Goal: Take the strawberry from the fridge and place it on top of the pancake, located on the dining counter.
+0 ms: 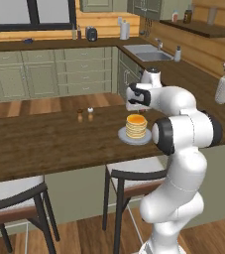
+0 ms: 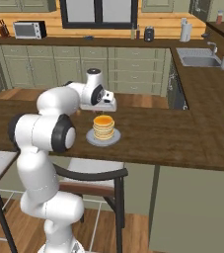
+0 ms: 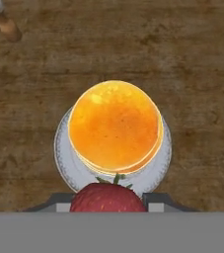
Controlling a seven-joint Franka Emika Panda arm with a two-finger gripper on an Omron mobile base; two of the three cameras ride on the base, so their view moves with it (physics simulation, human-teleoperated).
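Between the jaws, at the bottom of your hand view, sits the strawberry (image 3: pixel 108 197), red with a few green leaf tips at its top; the jaws are clenched on it, a dark finger (image 3: pixel 159 200) showing at each side. You see it held above the near rim of the plate (image 3: pixel 64 163), with the pancake (image 3: pixel 114 124) stack straight ahead of it in that view, golden and round, seen from overhead. The strawberry is off the stack, clear of its top.

From your left base view, the gripper (image 1: pixel 135 105) hangs over the table (image 1: pixel 44 141), just behind and above the pancake (image 1: pixel 136 126), which stands on its grey plate (image 1: pixel 124 136). From the right base view the gripper (image 2: pixel 99 105) is likewise above the stack (image 2: pixel 103 127) and slightly to its far side; the strawberry itself is too small to pick out in either base view.

Further along the table, to the stack's left in the left base view, two small shakers (image 1: pixel 84 114) stand side by side, well apart from the plate. A white vase (image 1: pixel 223 89) with flowers stands on the table's right arm. Two stools (image 1: pixel 134 176) are drawn up at the near edge. Beyond, a sink (image 1: pixel 148 52) is set in the far counter, under green cabinets.
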